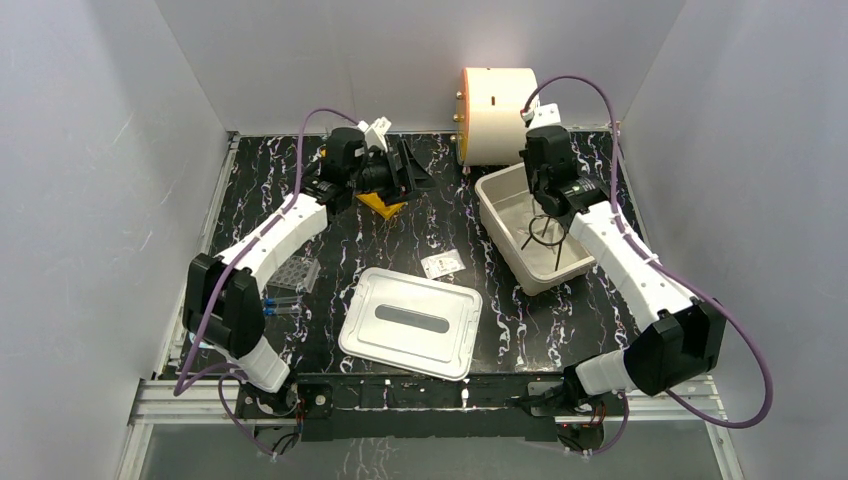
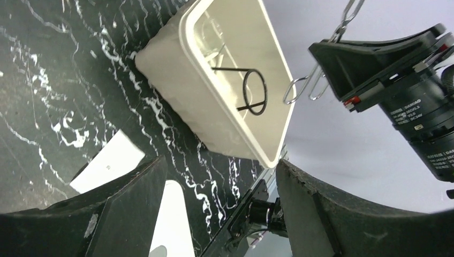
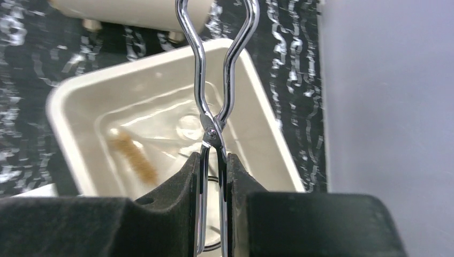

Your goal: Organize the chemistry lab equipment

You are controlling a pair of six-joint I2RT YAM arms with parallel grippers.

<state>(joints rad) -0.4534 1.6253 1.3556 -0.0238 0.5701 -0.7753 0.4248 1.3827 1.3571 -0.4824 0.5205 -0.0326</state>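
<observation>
Low left in the top view, the clear well plate point(image 1: 297, 272) and blue-capped vials point(image 1: 280, 303) lie on the table. Mid-right, our right gripper point(image 3: 214, 166) pinches the wire tongs point(image 3: 213, 131) over the white tub point(image 3: 69, 101). We should lower them inside the walls, clear of the black wire ring point(image 2: 254, 91), before letting go. Farther back, our left gripper point(image 2: 219, 166) gapes wide and empty by the orange tube rack point(image 1: 385, 205)

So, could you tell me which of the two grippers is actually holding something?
The right gripper: it is shut on the wire tongs over the white tub, while the left gripper is open and empty.
</observation>
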